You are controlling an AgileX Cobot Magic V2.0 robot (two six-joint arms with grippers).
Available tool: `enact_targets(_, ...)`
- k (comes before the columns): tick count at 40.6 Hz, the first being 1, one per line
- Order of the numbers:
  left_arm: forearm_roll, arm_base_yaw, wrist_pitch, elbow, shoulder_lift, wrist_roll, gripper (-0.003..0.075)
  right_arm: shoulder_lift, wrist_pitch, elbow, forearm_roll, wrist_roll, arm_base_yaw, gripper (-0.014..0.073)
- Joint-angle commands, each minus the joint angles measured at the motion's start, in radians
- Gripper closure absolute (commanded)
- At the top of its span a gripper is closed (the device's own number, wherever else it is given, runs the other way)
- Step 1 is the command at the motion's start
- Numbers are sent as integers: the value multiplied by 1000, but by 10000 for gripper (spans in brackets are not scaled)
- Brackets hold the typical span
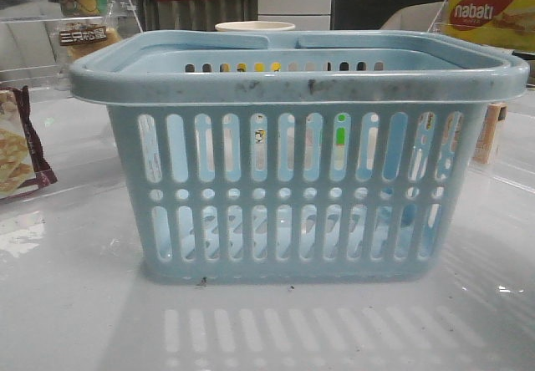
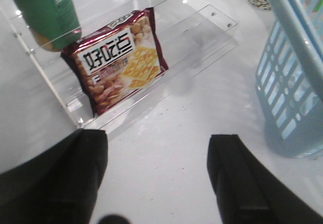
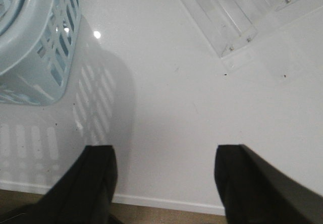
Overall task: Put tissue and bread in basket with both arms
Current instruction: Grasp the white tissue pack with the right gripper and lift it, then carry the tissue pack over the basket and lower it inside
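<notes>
The light-blue slotted basket fills the middle of the front view, and neither gripper shows there. The bread, golden-brown under a dark label with white characters, lies on a clear shelf at the back left. The tissue is out of view. My left gripper is open above bare table, with the basket off to one side of it. My right gripper is also open and holds nothing; it hangs near the table's front edge with the basket beside it.
A maroon-edged cracker packet leans in a clear acrylic shelf beside a green container. The packet also shows at the front view's left. A yellow nabati box stands back right. Another acrylic rack lies beyond the right gripper.
</notes>
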Motion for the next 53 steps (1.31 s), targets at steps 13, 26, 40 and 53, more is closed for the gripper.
enact_targets(13,-9,-214,-91,-28,8,2,193,211,-134,-225,-23,33,-156,34)
enact_targets(26,-9,-217,-91,-28,8,2,193,530,-135,-498,-24,25,-217,34)
enact_targets(40,-9,-217,-91,-28,8,2,193,842,-168,-703,-53,23,-217,34)
enact_targets(53,-9,-217,-91,-28,8,2,193,979,-297,-749,-116,23,-217,34)
